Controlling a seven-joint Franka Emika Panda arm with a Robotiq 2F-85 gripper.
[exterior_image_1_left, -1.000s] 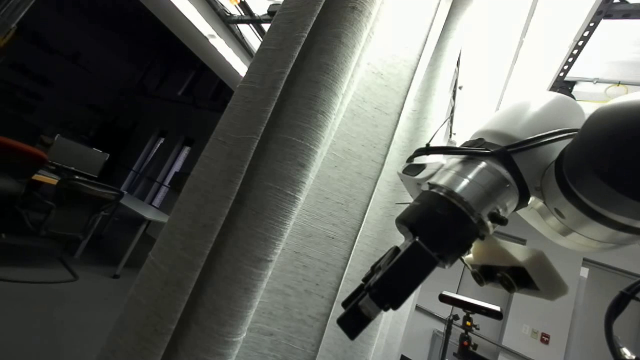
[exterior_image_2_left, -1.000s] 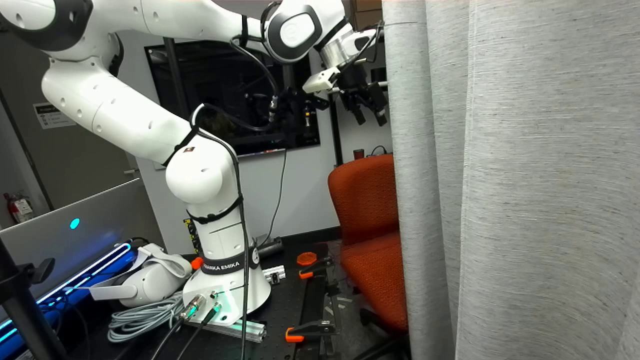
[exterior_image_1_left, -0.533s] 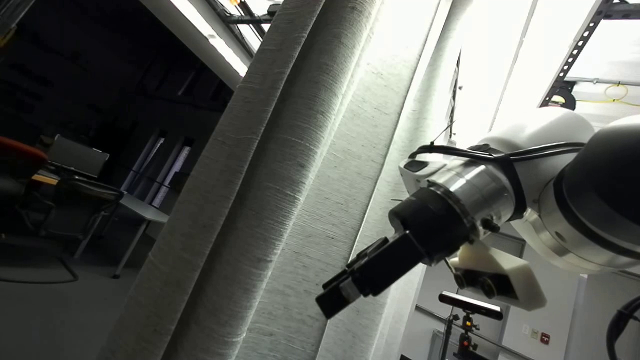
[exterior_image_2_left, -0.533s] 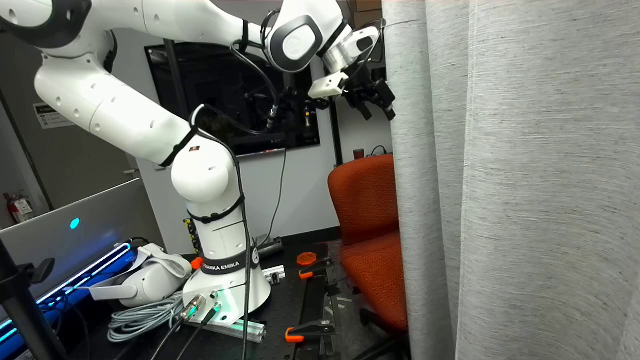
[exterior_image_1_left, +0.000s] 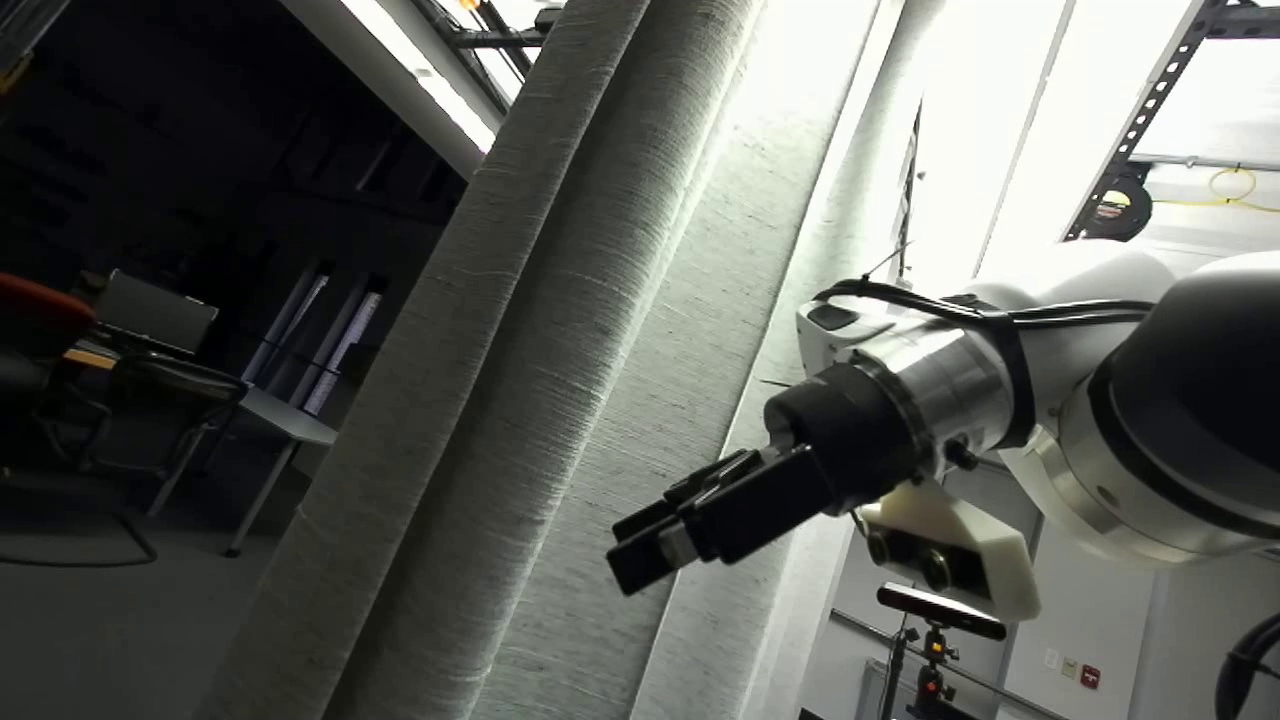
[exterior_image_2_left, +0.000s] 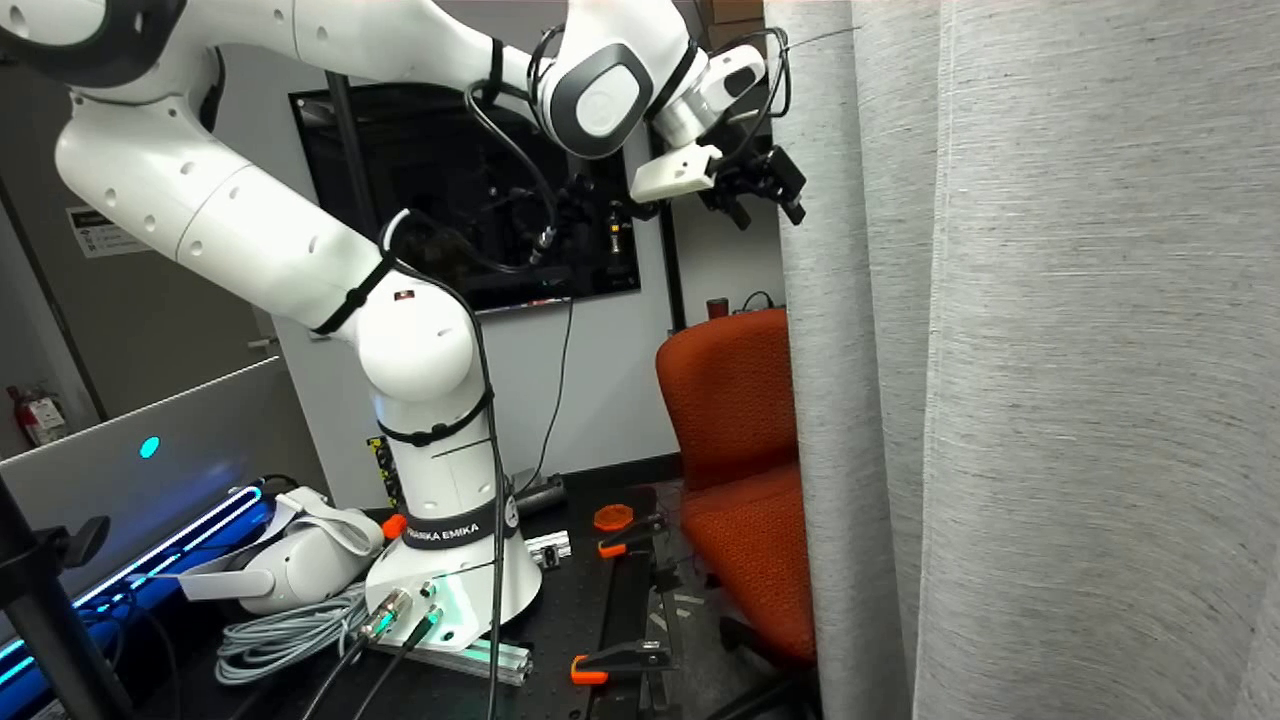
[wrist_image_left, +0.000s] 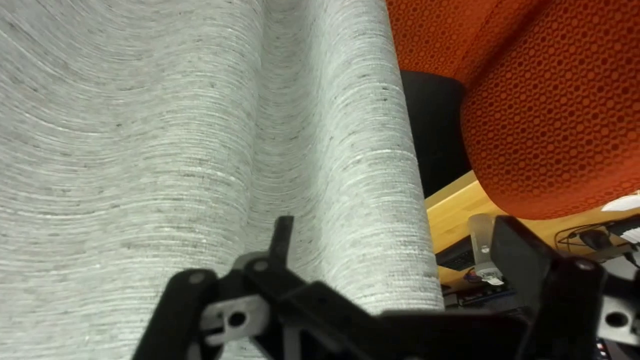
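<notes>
My gripper (wrist_image_left: 394, 225) stands open, its two fingers wide apart in the wrist view. Beyond the gap hangs a light grey curtain (wrist_image_left: 200, 150), whose vertical edge runs between the fingers; the left finger is in front of the cloth, the right one past the edge. I cannot tell whether either touches it. In an exterior view the gripper (exterior_image_2_left: 768, 215) overlaps the near edge of the curtain (exterior_image_2_left: 1080, 350), above an orange chair (exterior_image_2_left: 735, 400). Elsewhere the gripper (exterior_image_1_left: 630, 545) points down and left before the folds of the curtain (exterior_image_1_left: 560, 400).
The orange chair (wrist_image_left: 550, 110) and a wooden desk (wrist_image_left: 452, 219) with a clear container (wrist_image_left: 479, 237) lie past the curtain edge. A camera on a stand (exterior_image_1_left: 940, 610) is behind the arm. Near the robot base are a laptop (exterior_image_2_left: 170, 440), a headset (exterior_image_2_left: 310, 565) and clamps (exterior_image_2_left: 625, 660).
The gripper has tilted up and its fingertips have moved toward the curtain, up and left in an exterior view, rightward over the curtain edge in an exterior view. The jaws have stayed open.
</notes>
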